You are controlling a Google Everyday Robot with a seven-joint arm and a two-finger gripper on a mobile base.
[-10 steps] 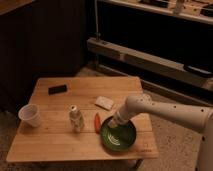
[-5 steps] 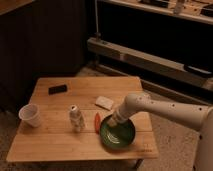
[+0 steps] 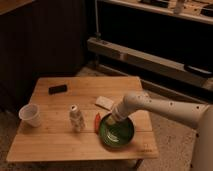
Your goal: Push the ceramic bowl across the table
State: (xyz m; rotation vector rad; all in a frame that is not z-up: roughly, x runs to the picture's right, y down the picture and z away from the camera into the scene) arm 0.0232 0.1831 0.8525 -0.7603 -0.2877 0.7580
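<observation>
The ceramic bowl point(image 3: 117, 133) is wide, shallow and dark green, and sits on the light wooden table point(image 3: 55, 137) near its front right corner. My white arm reaches in from the right. My gripper point(image 3: 111, 119) is at the bowl's far left rim, touching or just inside it. A small red object point(image 3: 97, 121) lies against the bowl's left side.
A white cup point(image 3: 29, 114) stands at the table's left edge. A small can or bottle point(image 3: 75, 117) stands left of the bowl. A black flat device point(image 3: 57, 89) lies at the back left, a pale flat packet point(image 3: 104, 102) behind the bowl. Shelving runs behind the table.
The gripper has shifted slightly; the rest has not moved.
</observation>
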